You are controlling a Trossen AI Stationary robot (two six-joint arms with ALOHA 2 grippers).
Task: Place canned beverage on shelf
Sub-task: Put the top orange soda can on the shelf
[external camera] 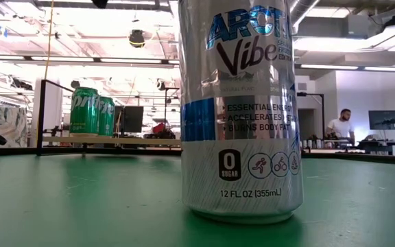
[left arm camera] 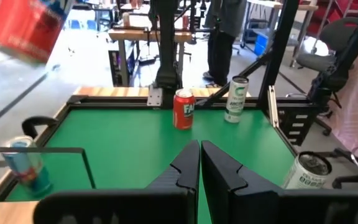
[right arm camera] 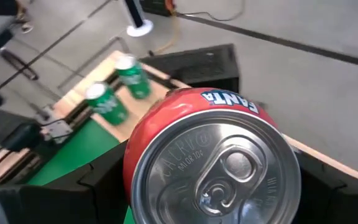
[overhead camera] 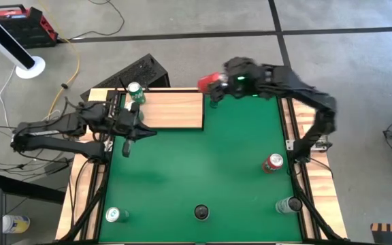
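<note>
The shelf (overhead camera: 175, 110), a pale wood panel on a thin dark frame, stands raised at the mat's far left. Two green cans (overhead camera: 136, 92) stand upright on its far left corner; they also show in the low view (external camera: 91, 110) and the right wrist view (right arm camera: 120, 90). My right gripper (overhead camera: 214, 87) is shut on a red Fanta can (overhead camera: 208, 82) in the air by the shelf's far right corner. My left gripper (overhead camera: 140, 129) is shut and empty, by the shelf's near left corner; its closed fingers show in the left wrist view (left arm camera: 199, 165). My right gripper pinches the red can's side wall (right arm camera: 135, 168) between its two fingers, one on each side. The fingers lie along the can, whose top (right arm camera: 219, 168) faces the wrist. They come from the table's right. The can is lifted clear and tilted (left arm camera: 27, 28).
A red can (overhead camera: 273, 163), a pale can (overhead camera: 288, 204), a dark-topped silver can (overhead camera: 201, 212) and a green-white can (overhead camera: 116, 215) stand on the green mat (overhead camera: 203, 163). A blue can (left arm camera: 27, 165) shows behind the shelf's dark frame. The mat's middle is bare.
</note>
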